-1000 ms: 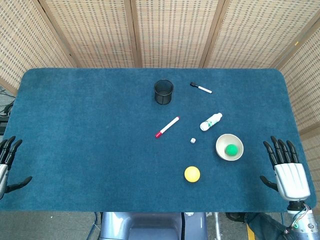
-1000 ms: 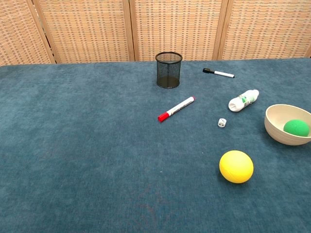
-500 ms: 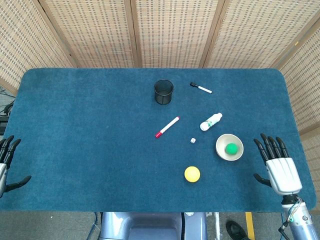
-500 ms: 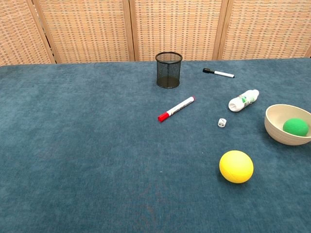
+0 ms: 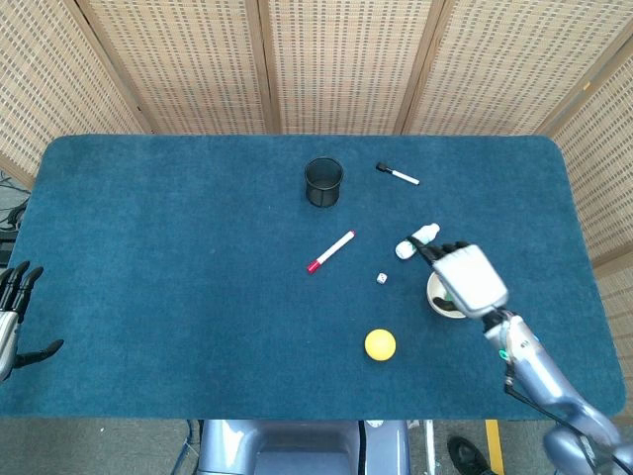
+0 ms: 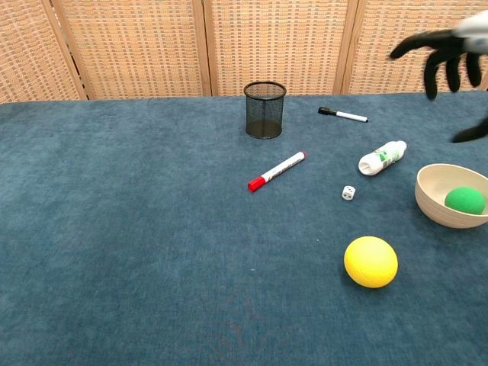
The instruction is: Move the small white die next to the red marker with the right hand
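Head view shows right hand (image 5: 465, 278) now raised over bowl (image 5: 436, 299) at right of centre, fingers apart and empty, moved in from lower right edge: approach under way, small white die (image 5: 381, 278) not yet touched. Die lies just left of hand, below and right of red marker (image 5: 330, 251); marker's long axis runs lower left to upper right, red cap at lower left.

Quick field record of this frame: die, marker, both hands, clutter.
die: on the cloth, untouched, apart from the marker
red marker: lying flat, left of the die
right hand: raised over the bowl, fingers spread, holding nothing
left hand: at the table's left edge, open
clutter: mesh cup, black marker, white bottle, yellow ball, green ball in the bowl
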Robot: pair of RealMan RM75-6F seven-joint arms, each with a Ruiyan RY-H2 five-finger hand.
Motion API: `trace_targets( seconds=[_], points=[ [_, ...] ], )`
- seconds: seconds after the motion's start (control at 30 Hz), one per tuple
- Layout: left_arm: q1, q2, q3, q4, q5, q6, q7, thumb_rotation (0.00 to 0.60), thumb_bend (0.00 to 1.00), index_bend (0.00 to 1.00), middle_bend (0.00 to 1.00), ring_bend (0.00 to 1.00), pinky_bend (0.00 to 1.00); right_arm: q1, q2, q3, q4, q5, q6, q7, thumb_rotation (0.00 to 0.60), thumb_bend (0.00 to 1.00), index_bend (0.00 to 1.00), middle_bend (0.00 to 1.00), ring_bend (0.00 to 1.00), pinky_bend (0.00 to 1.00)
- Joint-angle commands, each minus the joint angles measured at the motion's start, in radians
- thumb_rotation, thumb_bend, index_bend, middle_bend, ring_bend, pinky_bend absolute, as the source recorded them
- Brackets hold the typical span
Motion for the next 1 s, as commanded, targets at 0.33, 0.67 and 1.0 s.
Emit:
trace_targets(
  seconds=[0.33, 0.67, 1.0],
  points=[
    [-0.021, 0.012, -0.012, 0.011, -0.044, -0.051, -0.033, 0.6, 0.0, 0.0, 0.0, 0.0, 0.0, 0.276, -0.311, -0.002, 0.257, 0.413, -0.224, -0.247, 0.6, 0.31, 0.37, 0.94, 1.0, 1.0],
    [-0.036, 0.01, -0.012, 0.011, -0.064, -0.081, -0.022, 0.6, 0.0, 0.0, 0.0, 0.0, 0.0, 0.368, -0.414, -0.059, 0.345, 0.684, -0.153, -0.48, 0.6, 0.36, 0.39, 0.95, 1.0, 1.0],
    [-0.037, 0.014, -0.01, 0.008, -0.064, -0.081, -0.027, 0.6, 0.0, 0.0, 0.0, 0.0, 0.0, 0.415, -0.464, -0.105, 0.371, 0.862, -0.104, -0.56, 0.6, 0.36, 0.39, 0.95, 1.0, 1.0]
  ],
)
